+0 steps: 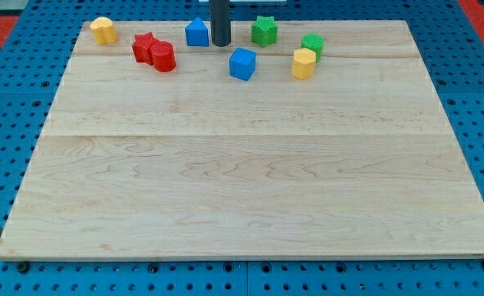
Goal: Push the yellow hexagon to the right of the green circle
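I carry no pincer, only my tip (pixel 221 43), approaching: the yellow hexagon (pixel 304 63), touching the green circle (pixel 312 44), needs rounding rightward.

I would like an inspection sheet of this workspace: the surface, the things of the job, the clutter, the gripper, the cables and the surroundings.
Surface: pale wooden board, all blocks lie near the view's top.
Job's things: yellow hexagon sits just below and to the view's left of the green circle, close to it or touching it.
Clutter: yellow block at the top left; red star against a red block; blue block; blue cube; green star.
Grippers: none; my tip stands between the blue block and the green star, above the blue cube, away from the yellow hexagon.
Cables: nothing seen.
Surroundings: blue perforated base; red areas at the top corners.
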Controlling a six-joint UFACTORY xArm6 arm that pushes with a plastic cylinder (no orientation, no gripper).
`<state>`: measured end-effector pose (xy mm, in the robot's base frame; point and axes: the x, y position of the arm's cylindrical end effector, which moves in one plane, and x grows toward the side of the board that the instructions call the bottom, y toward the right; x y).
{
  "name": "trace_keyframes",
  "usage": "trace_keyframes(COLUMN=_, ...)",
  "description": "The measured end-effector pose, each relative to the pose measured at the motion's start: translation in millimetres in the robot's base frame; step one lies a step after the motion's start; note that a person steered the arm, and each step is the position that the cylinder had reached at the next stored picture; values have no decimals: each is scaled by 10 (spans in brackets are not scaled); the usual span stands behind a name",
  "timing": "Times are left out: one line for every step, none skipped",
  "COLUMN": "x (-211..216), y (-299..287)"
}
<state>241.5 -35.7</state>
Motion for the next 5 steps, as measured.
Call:
trace_keyframes(x=0, y=55)
trace_keyframes(x=26, y=441)
trace_keyframes(x=237, y=571)
trace_keyframes(x=402, y=616)
trace_keyframes(x=678, y=616)
